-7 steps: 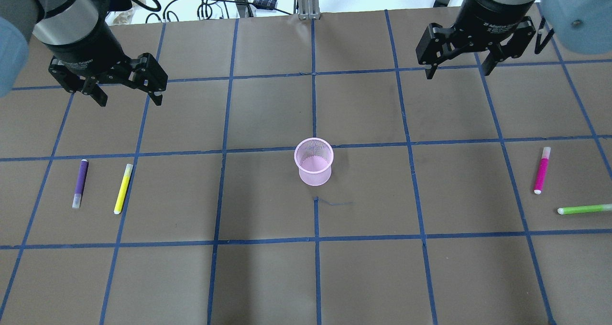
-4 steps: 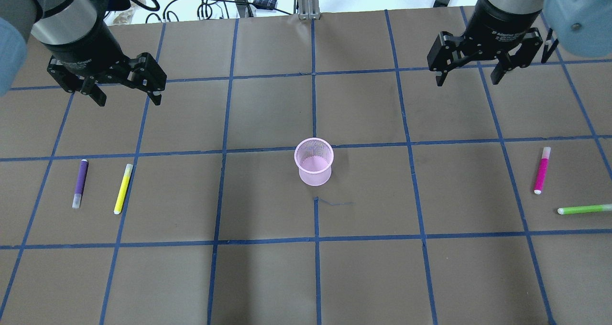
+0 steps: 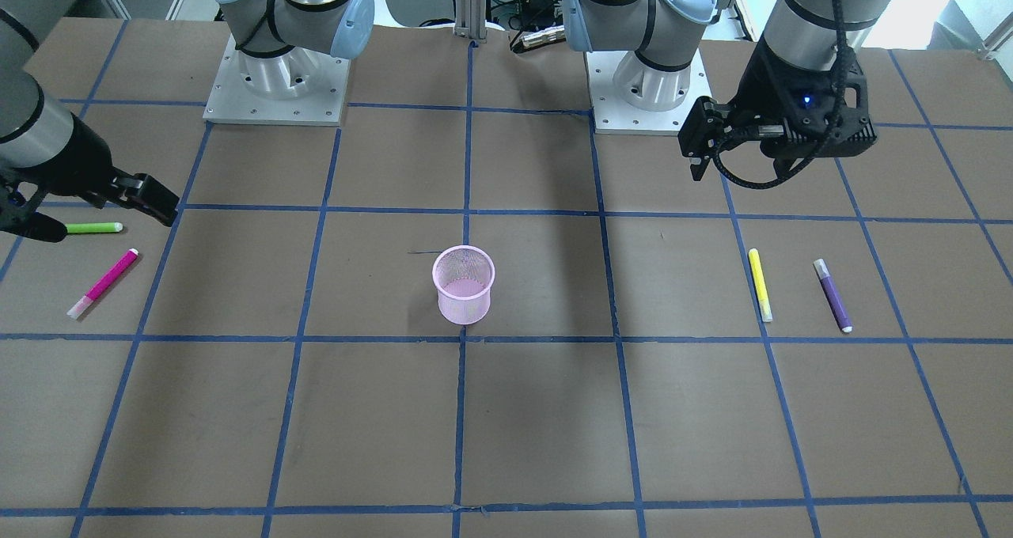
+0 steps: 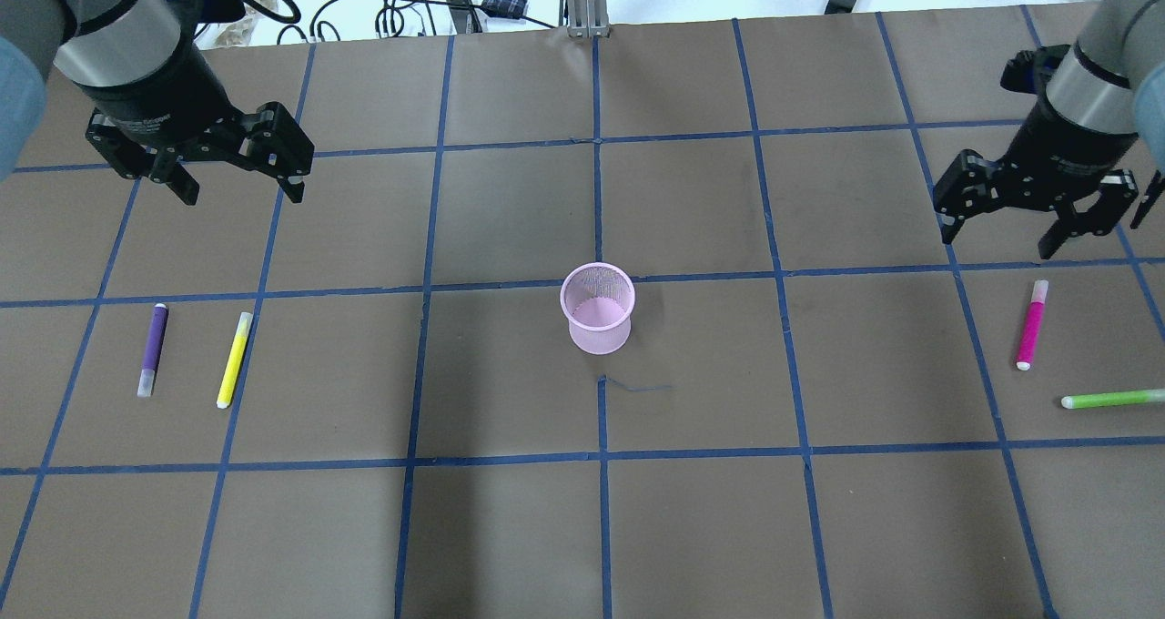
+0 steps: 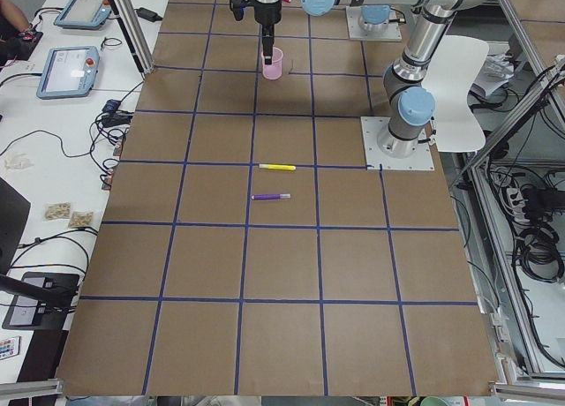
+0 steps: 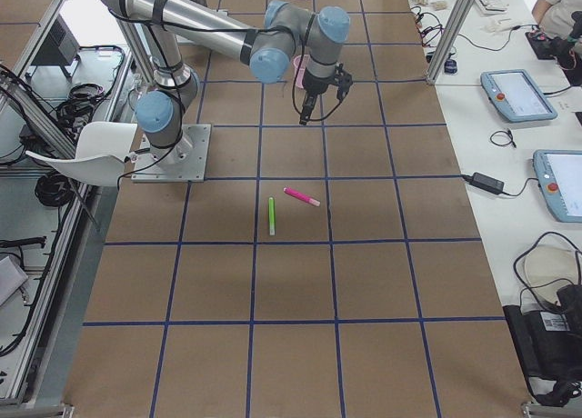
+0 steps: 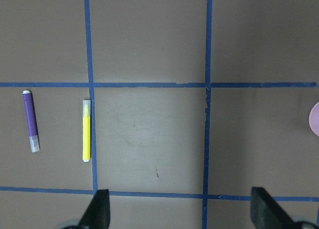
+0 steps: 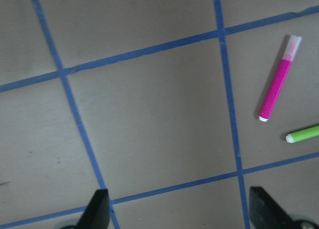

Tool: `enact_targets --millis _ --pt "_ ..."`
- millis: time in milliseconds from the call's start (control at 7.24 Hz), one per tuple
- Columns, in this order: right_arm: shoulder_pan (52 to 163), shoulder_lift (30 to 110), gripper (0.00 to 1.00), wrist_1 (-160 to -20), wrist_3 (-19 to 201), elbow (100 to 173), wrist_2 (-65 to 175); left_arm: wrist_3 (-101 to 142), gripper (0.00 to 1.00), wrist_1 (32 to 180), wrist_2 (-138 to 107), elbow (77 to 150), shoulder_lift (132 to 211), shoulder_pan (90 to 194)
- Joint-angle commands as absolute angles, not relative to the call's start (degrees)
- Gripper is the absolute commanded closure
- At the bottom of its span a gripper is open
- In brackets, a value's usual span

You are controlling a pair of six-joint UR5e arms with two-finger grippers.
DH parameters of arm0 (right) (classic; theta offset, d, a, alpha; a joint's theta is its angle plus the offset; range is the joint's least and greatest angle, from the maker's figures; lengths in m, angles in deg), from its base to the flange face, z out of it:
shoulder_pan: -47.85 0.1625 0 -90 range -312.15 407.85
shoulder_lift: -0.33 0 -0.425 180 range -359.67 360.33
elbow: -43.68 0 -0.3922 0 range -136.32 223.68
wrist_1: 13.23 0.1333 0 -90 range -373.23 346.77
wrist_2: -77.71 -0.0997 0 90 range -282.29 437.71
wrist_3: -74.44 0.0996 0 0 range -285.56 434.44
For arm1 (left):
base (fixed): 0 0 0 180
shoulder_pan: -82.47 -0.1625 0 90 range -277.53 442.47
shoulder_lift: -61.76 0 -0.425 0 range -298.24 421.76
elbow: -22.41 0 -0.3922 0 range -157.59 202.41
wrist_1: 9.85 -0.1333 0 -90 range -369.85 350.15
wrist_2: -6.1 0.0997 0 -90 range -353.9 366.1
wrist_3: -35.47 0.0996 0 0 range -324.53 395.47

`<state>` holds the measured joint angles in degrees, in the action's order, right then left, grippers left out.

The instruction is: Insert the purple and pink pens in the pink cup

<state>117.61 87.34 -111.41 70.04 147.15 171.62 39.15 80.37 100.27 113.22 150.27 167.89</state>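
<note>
The pink cup stands upright on the tabletop, purple pen lying well to its left and pink pen well to its right, so the left pincer and right pincer, both wide open and empty, hover on those same sides of the cup, likely for separate pickups.

I see the pink cup is pale, with a mesh pattern. My table is brown, gridded with blue tape. The purple pen and magenta pink pen have whitish ends; the yellow pen and green pen are bright.
</note>
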Motion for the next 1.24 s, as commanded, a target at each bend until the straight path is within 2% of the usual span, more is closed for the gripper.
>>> enact_targets --millis 0,276,1106 --pt "112.47 87.08 0.04 -127.74 63.74 157.70 177.97 39.42 0.00 79.88 100.41 113.29 150.70 165.46" --pt "108.25 86.99 0.00 -146.92 58.54 167.83 177.38 41.00 0.00 79.88 100.33 113.73 152.10 155.65" --pt "105.51 79.78 0.01 -148.05 58.97 168.66 174.57 54.52 0.00 64.36 99.97 123.55 156.75 136.82"
